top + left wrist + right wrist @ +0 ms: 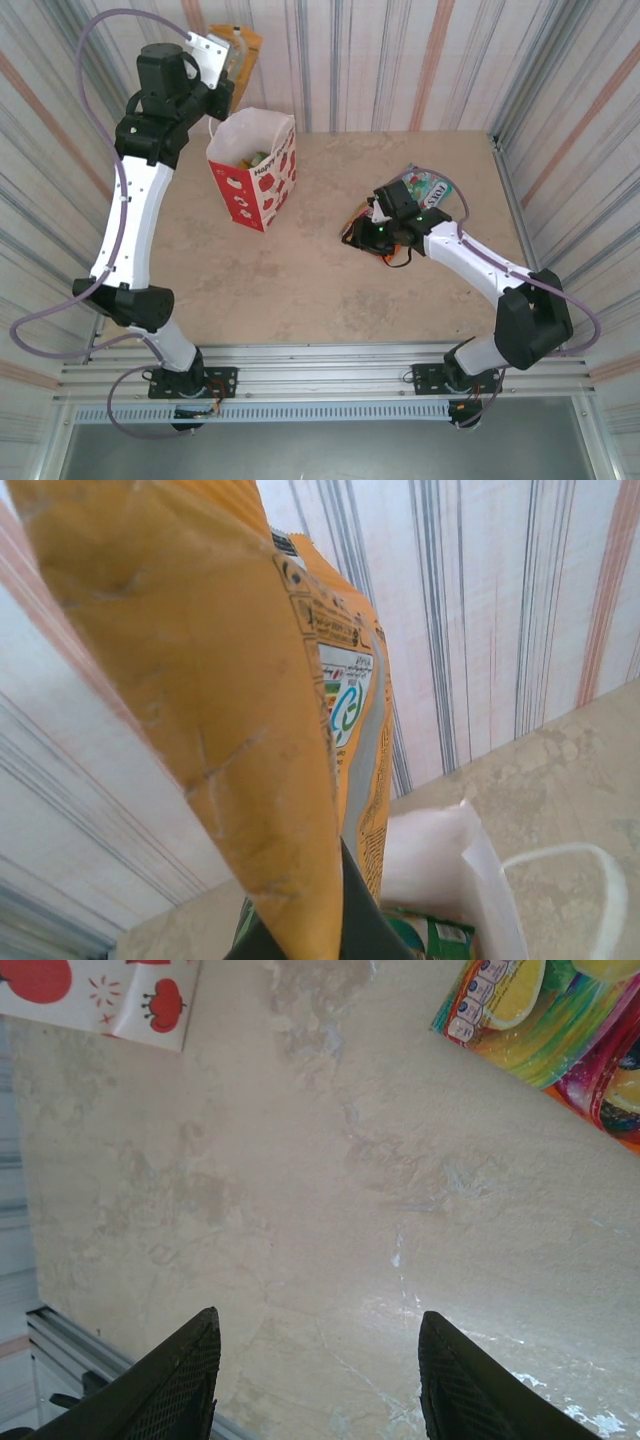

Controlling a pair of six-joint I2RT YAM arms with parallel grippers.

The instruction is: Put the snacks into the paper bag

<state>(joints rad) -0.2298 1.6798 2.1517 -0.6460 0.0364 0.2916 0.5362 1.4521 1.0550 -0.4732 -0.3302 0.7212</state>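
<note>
left gripper (228,70) pinching orange packet (200,680) above the bag (255,185), far-left corner of table (330,290). next: lower into its mouth, let go. right gripper (318,1322) spread, empty.

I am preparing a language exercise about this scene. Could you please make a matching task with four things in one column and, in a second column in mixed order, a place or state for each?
Things
1. orange packet
2. green packet
3. bag
4. right end effector

Places or states
A. open, above the table
B. inside the bag
C. gripped by the left end effector
D. standing upright, top open

Pairs: 1-C, 2-B, 3-D, 4-A
</note>
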